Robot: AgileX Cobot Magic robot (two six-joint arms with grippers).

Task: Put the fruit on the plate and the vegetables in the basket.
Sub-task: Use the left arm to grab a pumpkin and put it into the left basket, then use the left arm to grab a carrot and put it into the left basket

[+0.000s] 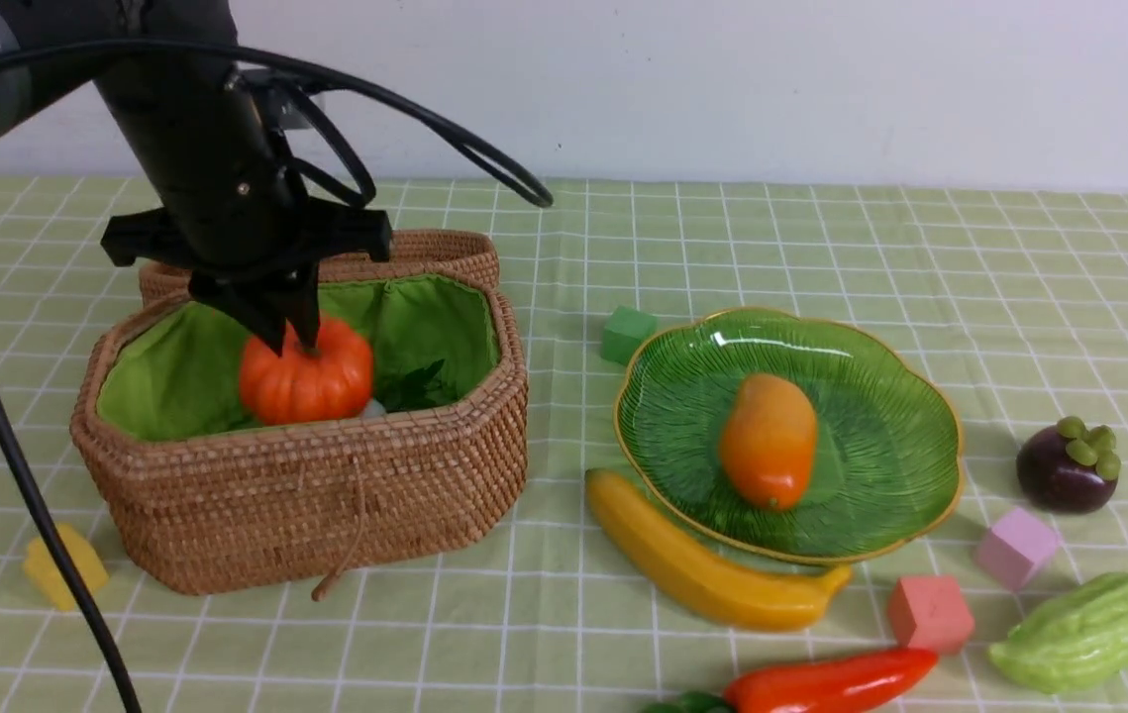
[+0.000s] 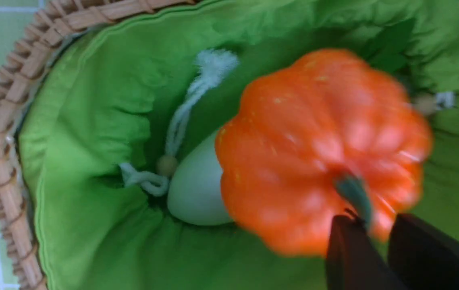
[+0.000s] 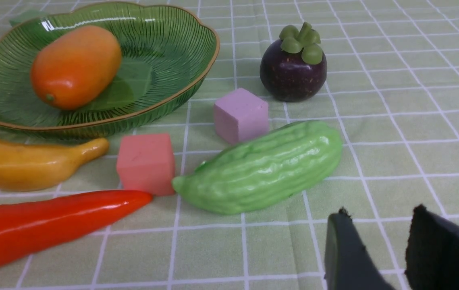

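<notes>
Two dark left fingers (image 1: 271,317) reach down into the basket (image 1: 326,505) in the front view, their tips at the top of the pumpkin (image 1: 311,386); the pumpkin sits toward the basket's left side, with dark green leaves to its right; on the plate (image 1: 880,465) lies the mango (image 1: 769,441), with free dish all round it; the banana (image 1: 692,574) lies just beside the plate's near rim; the mangosteen (image 1: 1064,470), gourd (image 1: 1083,629) and red pepper (image 1: 826,683) rest on the table (image 1: 821,248), whose far side is bare.

Left wrist view: the pumpkin, blurred, lies on the white radish (image 2: 195,193); its green stem rests against the tip of one finger while a narrow gap shows between the two, so they stand apart, not pinching it; the woven rim curves along one side.

Right wrist view: the right fingers (image 3: 346,249) hover apart and empty over bare cloth, near the gourd's end; a pink cube (image 3: 145,163) touches the gourd's other end and the pepper's tip; a purple cube (image 3: 240,114) sits between gourd and mangosteen.
</notes>
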